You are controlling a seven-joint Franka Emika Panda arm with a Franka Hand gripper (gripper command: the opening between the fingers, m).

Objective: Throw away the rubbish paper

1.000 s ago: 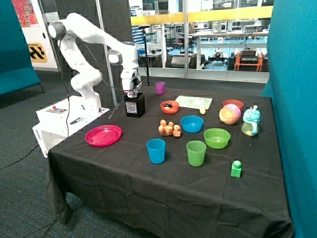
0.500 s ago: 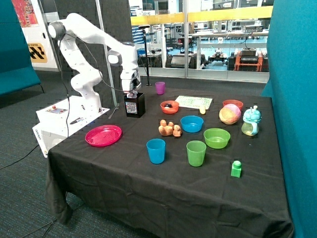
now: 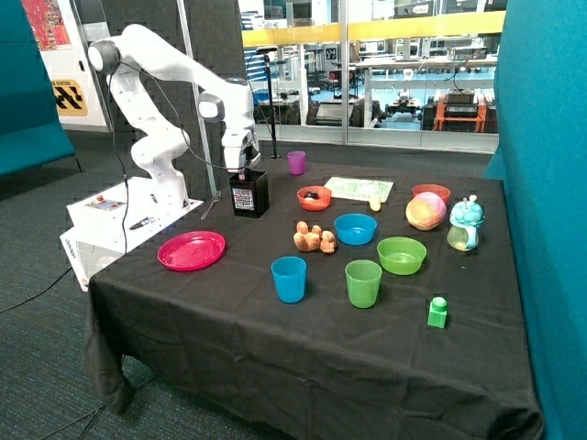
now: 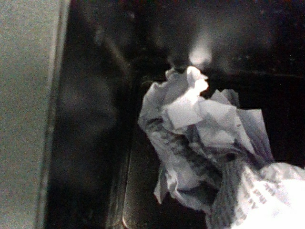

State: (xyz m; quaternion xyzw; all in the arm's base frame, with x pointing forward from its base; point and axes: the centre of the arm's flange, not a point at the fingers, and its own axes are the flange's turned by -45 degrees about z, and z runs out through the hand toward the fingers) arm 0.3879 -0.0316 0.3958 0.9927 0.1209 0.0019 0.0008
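Note:
A small black bin (image 3: 249,194) stands at the back of the black table, near the robot base. My gripper (image 3: 243,171) hangs right over its open top. The wrist view looks down into the bin's dark inside (image 4: 90,119). A crumpled white paper wad (image 4: 200,143) with grey print lies in there. A second, brighter white crumpled wad (image 4: 274,200) shows beside it at the edge of the picture; I cannot tell whether it lies in the bin or is held.
On the table are a pink plate (image 3: 191,249), a blue cup (image 3: 289,279), a green cup (image 3: 363,282), an orange-brown toy cluster (image 3: 314,237), a blue bowl (image 3: 355,228), a green bowl (image 3: 402,255), an orange bowl (image 3: 314,197) and a purple cup (image 3: 296,162).
The gripper has shifted slightly toward the robot base while staying over the bin. The pale lump seen at its tip earlier no longer stands out.

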